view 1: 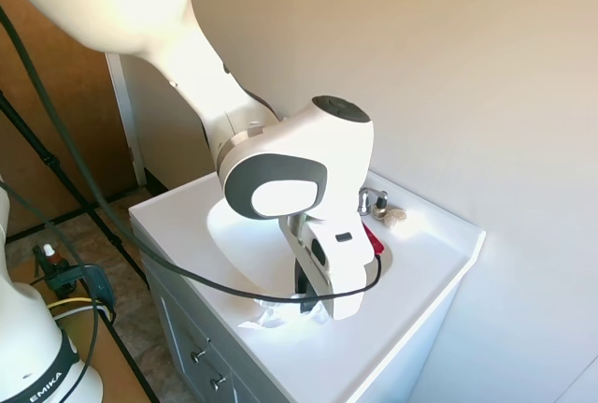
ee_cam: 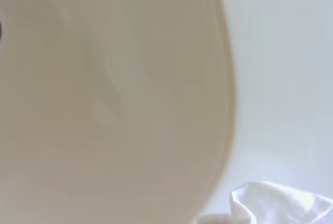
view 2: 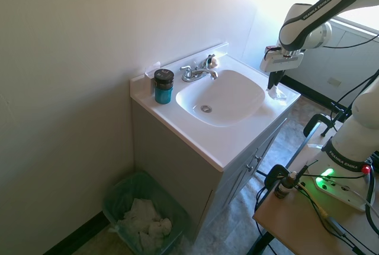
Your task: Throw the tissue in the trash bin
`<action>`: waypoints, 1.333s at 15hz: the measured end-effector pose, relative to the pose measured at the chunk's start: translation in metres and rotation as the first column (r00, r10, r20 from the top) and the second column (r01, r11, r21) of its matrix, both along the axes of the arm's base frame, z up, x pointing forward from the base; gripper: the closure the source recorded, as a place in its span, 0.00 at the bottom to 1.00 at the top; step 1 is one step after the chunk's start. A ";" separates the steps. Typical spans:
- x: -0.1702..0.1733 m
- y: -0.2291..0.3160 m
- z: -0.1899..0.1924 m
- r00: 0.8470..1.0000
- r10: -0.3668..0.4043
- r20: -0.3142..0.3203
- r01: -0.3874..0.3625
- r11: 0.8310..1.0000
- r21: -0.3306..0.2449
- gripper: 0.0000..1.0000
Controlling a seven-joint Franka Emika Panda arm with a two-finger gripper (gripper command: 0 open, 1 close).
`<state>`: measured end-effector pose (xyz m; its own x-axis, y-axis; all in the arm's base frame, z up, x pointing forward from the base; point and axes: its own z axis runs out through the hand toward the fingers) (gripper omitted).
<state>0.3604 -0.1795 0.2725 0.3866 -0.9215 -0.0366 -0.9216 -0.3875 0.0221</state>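
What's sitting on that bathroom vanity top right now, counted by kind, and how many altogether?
Crumpled white tissue: 1
Teal jar with dark lid: 1
Small beige pebble-like lump: 1
White box: 1
Total: 4
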 end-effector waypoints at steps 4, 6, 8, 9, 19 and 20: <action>0.016 0.029 0.036 0.999 0.041 0.022 -0.041 0.999 -0.012 1.00; 0.022 0.057 0.054 0.997 0.072 0.034 -0.072 0.997 -0.017 1.00; 0.029 0.091 0.079 0.992 0.114 0.051 -0.113 0.994 -0.010 1.00; 0.032 0.113 0.092 0.988 0.141 0.064 -0.141 0.990 -0.005 1.00; 0.055 0.420 0.148 0.910 0.361 0.204 -0.347 0.932 -0.103 1.00; 0.059 0.449 0.138 0.902 0.378 0.207 -0.360 0.925 -0.122 1.00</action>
